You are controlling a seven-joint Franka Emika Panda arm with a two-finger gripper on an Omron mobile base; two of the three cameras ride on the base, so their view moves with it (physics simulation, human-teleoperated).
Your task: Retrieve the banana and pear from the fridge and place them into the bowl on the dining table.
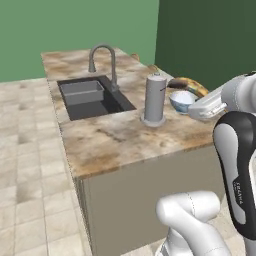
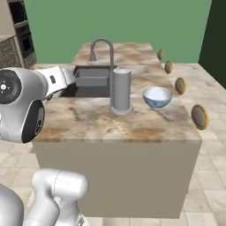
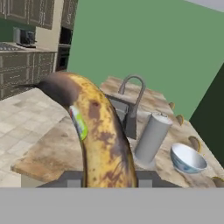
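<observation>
The dining table [image 2: 132, 121], a broad stone surface with a sink [image 2: 90, 81] in it, is carrying the steel canister [image 2: 120, 89] in the middle, and the pale bowl [image 2: 157, 97] is sitting just beside the canister, empty and ready for the fruit. The tool [image 3: 109, 181] is holding the banana [image 3: 98, 135] tightly between its jaws, with the dark tip pointing away from the hand, probably to carry it safely above the surface toward the bowl.
</observation>
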